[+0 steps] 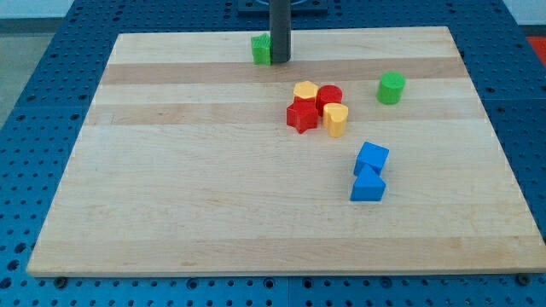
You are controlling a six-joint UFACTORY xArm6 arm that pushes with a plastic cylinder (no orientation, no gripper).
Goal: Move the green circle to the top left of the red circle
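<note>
The green circle (392, 88) stands at the view's right of the cluster, apart from it. The red circle (330, 96) sits in a tight cluster with a yellow block (305, 90) to its left, a red star (301, 115) at its lower left and a yellow heart-like block (336, 119) below it. My tip (280, 60) is near the board's top edge, right beside a second green block (262, 49), which lies just to its left. The tip is far to the view's left and above the green circle.
Two blue blocks lie lower right of the cluster: a blue cube (372, 158) and a blue triangular block (368, 185) touching below it. The wooden board (171, 170) lies on a blue perforated table.
</note>
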